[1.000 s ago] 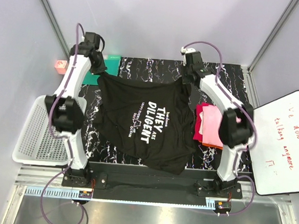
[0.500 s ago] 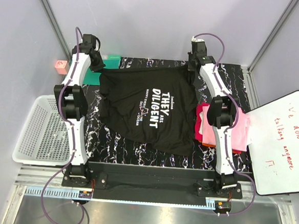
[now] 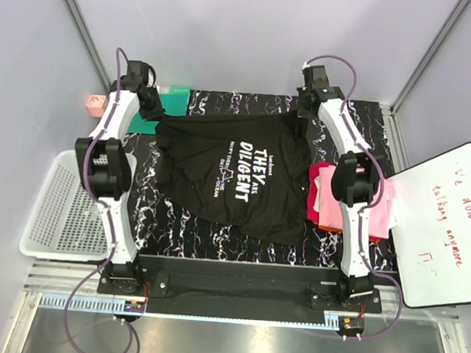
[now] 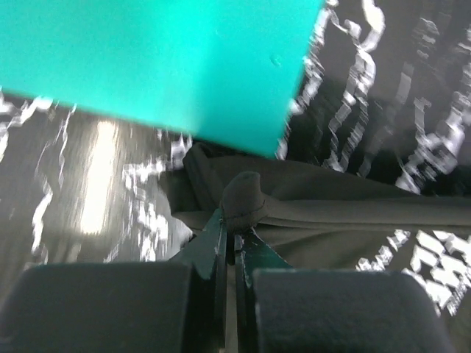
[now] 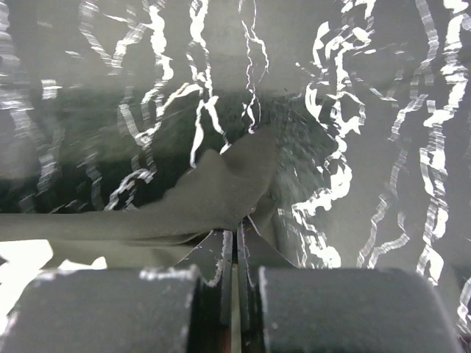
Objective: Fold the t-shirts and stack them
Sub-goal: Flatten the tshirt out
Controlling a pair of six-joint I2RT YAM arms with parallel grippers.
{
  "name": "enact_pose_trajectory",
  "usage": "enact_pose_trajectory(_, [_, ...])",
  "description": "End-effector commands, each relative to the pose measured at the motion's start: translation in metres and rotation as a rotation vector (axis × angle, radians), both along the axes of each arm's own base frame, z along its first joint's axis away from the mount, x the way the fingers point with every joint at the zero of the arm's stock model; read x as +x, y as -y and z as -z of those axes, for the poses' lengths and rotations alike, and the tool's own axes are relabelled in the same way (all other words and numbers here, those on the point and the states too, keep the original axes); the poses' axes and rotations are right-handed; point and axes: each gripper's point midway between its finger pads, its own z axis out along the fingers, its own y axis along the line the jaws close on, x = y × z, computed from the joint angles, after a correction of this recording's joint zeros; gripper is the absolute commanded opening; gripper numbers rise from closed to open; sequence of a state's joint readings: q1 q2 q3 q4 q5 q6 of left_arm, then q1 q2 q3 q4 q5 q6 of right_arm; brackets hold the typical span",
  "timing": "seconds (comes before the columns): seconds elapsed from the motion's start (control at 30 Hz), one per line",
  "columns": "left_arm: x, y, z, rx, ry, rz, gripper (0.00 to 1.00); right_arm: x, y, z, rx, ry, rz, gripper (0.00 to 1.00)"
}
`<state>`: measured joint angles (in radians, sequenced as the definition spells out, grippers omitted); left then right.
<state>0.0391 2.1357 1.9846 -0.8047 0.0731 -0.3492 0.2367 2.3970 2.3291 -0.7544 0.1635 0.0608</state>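
While left claw (image 4: 234,237) and right claw (image 5: 237,234) each pinch one black t-shirt (image 3: 235,176) | folded pile (image 3: 327,201): one | basket (image 3: 55,212): one

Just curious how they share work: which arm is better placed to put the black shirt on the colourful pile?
Probably the right: the folded pile lies beside that arm, right of the black shirt. The right pincer and left pincer each pinch a far corner.

Right arm (image 3: 356,185) crosses the folded t-shirts (image 3: 324,200); stack's middle hidden, layer count undeterminable. Small print beneath the main lettering on the black t-shirt (image 3: 196,166): partly legible. Left wrist view: green mat (image 4: 147,59) cut off at upper edge, bench (image 4: 368,73) pattern blurred. Whiteboard (image 3: 446,228) cropped at right edge.
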Motion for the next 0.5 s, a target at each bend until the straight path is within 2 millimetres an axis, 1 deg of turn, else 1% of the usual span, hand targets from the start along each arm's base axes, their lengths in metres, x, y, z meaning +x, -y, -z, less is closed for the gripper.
enact_pose_trajectory(0.0, [-0.017, 0.012, -0.159, 0.008, 0.410, 0.038, 0.00, -0.043, -0.002, -0.181, 0.127, 0.286, -0.040, 0.00])
enact_pose_trajectory(0.03, [-0.024, 0.014, -0.169, 0.008, 0.429, 0.049, 0.00, -0.053, -0.003, -0.197, 0.141, 0.307, -0.051, 0.00])
enact_pose_trajectory(0.07, [-0.032, 0.016, -0.176, 0.003, 0.441, 0.061, 0.00, -0.073, 0.000, -0.234, 0.155, 0.371, -0.063, 0.00])
enact_pose_trajectory(0.1, [-0.046, 0.017, -0.200, 0.006, 0.490, 0.065, 0.00, -0.086, 0.000, -0.240, 0.157, 0.373, -0.076, 0.00])
enact_pose_trajectory(0.13, [-0.054, 0.018, -0.210, 0.007, 0.511, 0.075, 0.00, -0.098, -0.002, -0.251, 0.151, 0.391, -0.096, 0.00])
enact_pose_trajectory(0.17, [-0.063, 0.019, -0.218, 0.007, 0.523, 0.079, 0.00, -0.123, 0.003, -0.285, 0.161, 0.459, -0.104, 0.00])
enact_pose_trajectory(0.2, [-0.080, 0.020, -0.244, 0.011, 0.583, 0.084, 0.00, -0.135, 0.005, -0.284, 0.155, 0.456, -0.109, 0.00])
enact_pose_trajectory(0.23, [-0.089, 0.019, -0.253, 0.019, 0.606, 0.087, 0.00, -0.147, 0.007, -0.293, 0.155, 0.477, -0.116, 0.00])
enact_pose_trajectory(0.27, [-0.097, 0.019, -0.261, 0.026, 0.625, 0.085, 0.00, -0.172, 0.013, -0.312, 0.159, 0.521, -0.119, 0.00])
enact_pose_trajectory(0.3, [-0.116, 0.020, -0.284, 0.029, 0.683, 0.089, 0.00, -0.183, 0.015, -0.321, 0.164, 0.543, -0.125, 0.00])
enact_pose_trajectory(0.33, [-0.124, 0.019, -0.294, 0.040, 0.710, 0.093, 0.00, -0.195, 0.018, -0.329, 0.166, 0.564, -0.130, 0.00])
enact_pose_trajectory(0.37, [-0.134, 0.019, -0.305, 0.041, 0.736, 0.093, 0.00, -0.217, 0.023, -0.347, 0.178, 0.612, -0.133, 0.00])
enact_pose_trajectory(0.4, [-0.152, 0.020, -0.323, 0.048, 0.787, 0.096, 0.00, -0.229, 0.023, -0.354, 0.186, 0.632, -0.151, 0.00])
enact_pose_trajectory(0.43, [-0.163, 0.020, -0.335, 0.054, 0.818, 0.100, 0.00, -0.241, 0.024, -0.363, 0.194, 0.655, -0.162, 0.00])
enact_pose_trajectory(0.47, [-0.173, 0.020, -0.346, 0.058, 0.848, 0.097, 0.00, -0.263, 0.029, -0.380, 0.206, 0.705, -0.168, 0.00])
